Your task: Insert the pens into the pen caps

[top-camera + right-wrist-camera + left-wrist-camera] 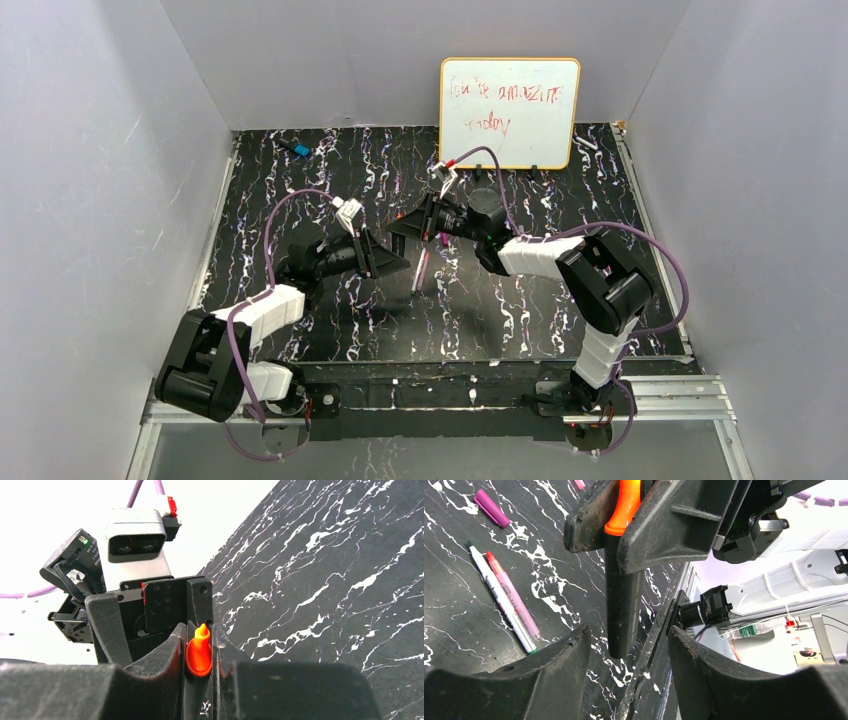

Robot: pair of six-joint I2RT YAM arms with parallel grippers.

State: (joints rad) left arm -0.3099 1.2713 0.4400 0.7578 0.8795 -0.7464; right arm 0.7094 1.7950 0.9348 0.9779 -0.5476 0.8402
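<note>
Black pen [623, 615], smooth plastic with an orange cone tip [199, 655]: right gripper [197, 640] is clamping it just below the tip. Left gripper [626, 635] is standing with jaws apart either side of that pen's lower end, gripping nothing. In the left wrist view, pink pen [513, 595] and white pen [500, 597] are lying side by side left of the black pen on the marbled mat [454, 630]. The stubby magenta cap [491, 509] is lying beyond them.

Setting: a robot test cell in a lab. Under my fingers [549, 680] lies a black, white-veined mat [500, 310]. Plain pale panel walls [100, 150] box it in on either side of them and beyond. Past my fingers a small handwritten whiteboard [510, 110] stands against the far wall. Behind them runs a bare aluminium rail frame [660, 395], and exposed purple cables [272, 213] trail back from them.
</note>
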